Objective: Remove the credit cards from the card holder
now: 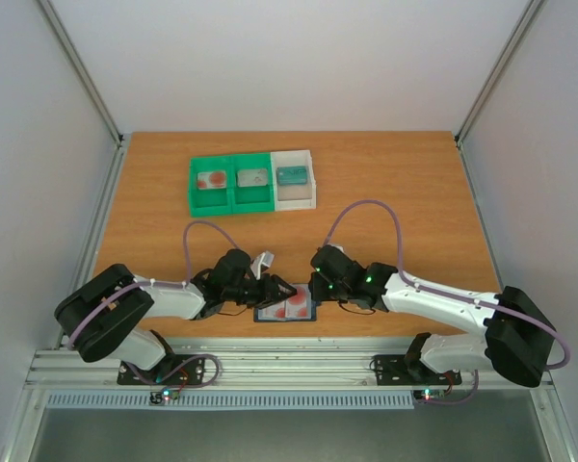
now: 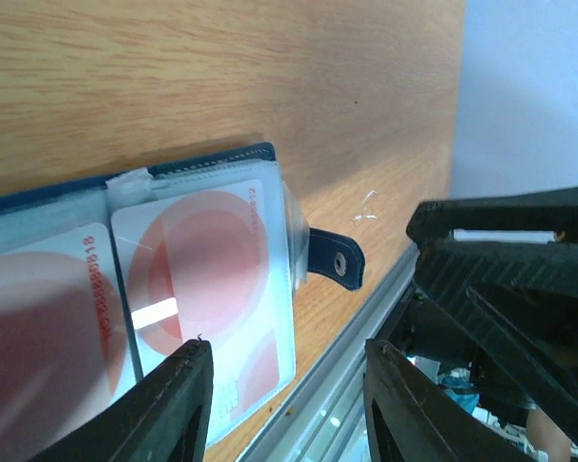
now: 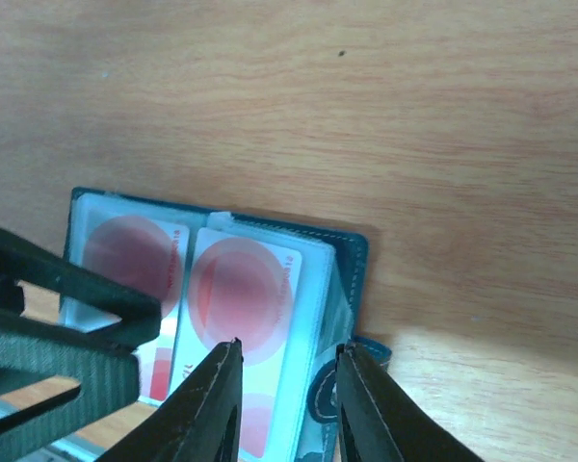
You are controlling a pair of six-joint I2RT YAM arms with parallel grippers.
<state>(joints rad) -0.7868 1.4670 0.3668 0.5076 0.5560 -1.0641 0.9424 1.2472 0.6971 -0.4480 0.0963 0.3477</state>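
Left end effector (image 1: 270, 291): fingers (image 2: 178, 404) spread. In its wrist view one finger overlaps the edge of the card by the tab, and contact cannot be judged. The fingers' roots are cut off by the frame.
Tray (image 1: 231, 159): at the back of the tabletop (image 1: 395, 192), well apart from both arms. It has two green compartments and one white, each with one small item too small to identify.
Holder (image 1: 285, 310): lies open and flat at the tabletop's near edge, just beside the rail (image 1: 289, 366), between the two end effectors. From above its left end is partly covered by the left one.
Cards (image 1: 294, 308): two sit side by side in the clear pockets, red blotches up. The print along their edges is blurred, and their near ends are partly hidden by fingers in both wrist views.
Tab (image 2: 335, 258): sticks out flat from the holder's side. It is half hidden behind a finger in the right wrist view.
Right end effector (image 1: 313, 289): fingers (image 3: 212, 404) stand close together astride the holder's tab-side edge. Whether they pinch it cannot be told.
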